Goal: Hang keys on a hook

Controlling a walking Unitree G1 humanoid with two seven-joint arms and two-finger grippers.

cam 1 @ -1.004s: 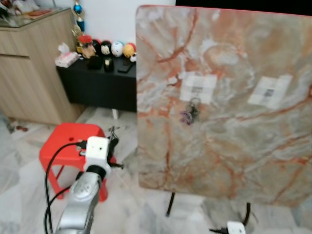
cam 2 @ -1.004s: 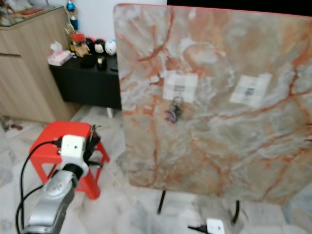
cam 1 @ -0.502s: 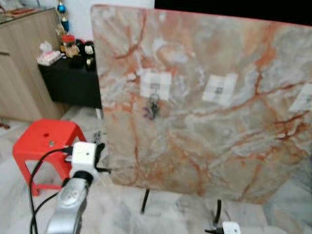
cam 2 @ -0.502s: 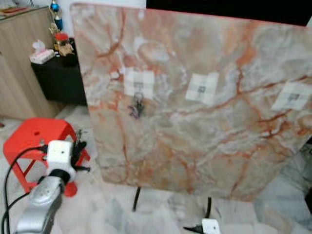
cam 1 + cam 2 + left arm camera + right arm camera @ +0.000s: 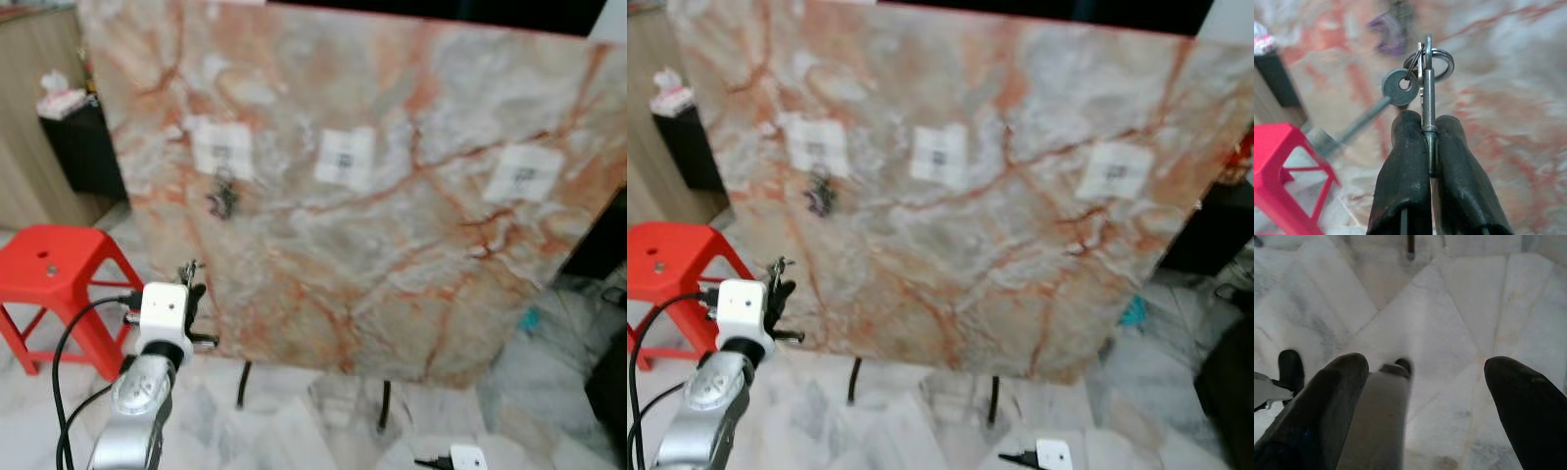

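Beside the marble board [image 5: 392,245], left gripper [image 5: 1429,129] pinches keys [image 5: 1422,73].

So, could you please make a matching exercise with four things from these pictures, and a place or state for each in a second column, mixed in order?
Things:
1. silver keys on a metal ring
2. red plastic stool
3. dark bunch of keys
4. right hand

Places or states:
A. open, above the pale marble floor
B. standing on the floor to the left of the marbled orange board
C. pinched between the fingers of the left hand
D. hanging on the board under the leftmost white hook pad

Pairs: 1-C, 2-B, 3-D, 4-A
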